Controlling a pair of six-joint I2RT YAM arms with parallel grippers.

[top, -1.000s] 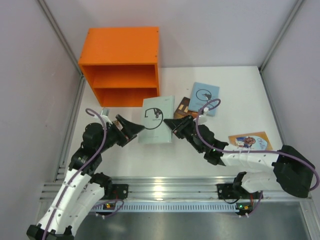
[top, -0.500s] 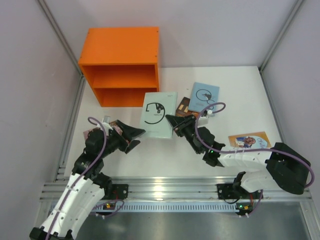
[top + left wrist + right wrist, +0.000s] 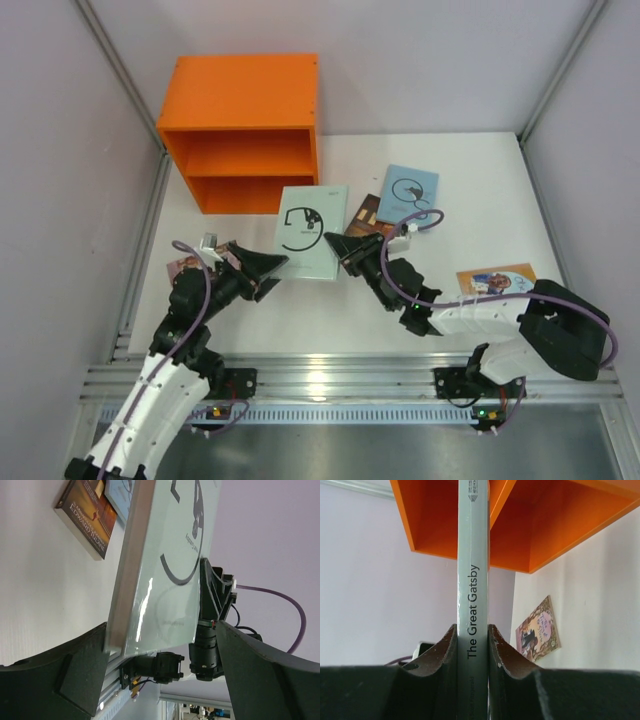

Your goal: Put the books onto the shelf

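**One thin grip on the spine, one open jaw at the corner**

Behind the left gripper (image 3: 270,272), beside its arm, a pinkish book (image 3: 182,267) lies flat; a careless swing of that arm could shove it. The left gripper's jaws stand wide, straddling the near corner of the pale book (image 3: 310,228) without pinching it. If they close on a skewed cover, the corner could crease or the book could twist.

Across the book, the right gripper (image 3: 335,250) is clamped on its spine and carries it tilted off the table. That hold is narrow and sits at one edge, so letting go before the left has bitten would likely drop the book.

Ahead of both grippers stands the shelf (image 3: 240,100). In the right wrist view the book lines up with the dividing board, so a straight push may butt against it.

Past the right gripper lie a dark brown book (image 3: 360,212) and a second pale book (image 3: 412,190), and an orange book (image 3: 495,280) lies beside its forearm; a low sweep could nudge them.
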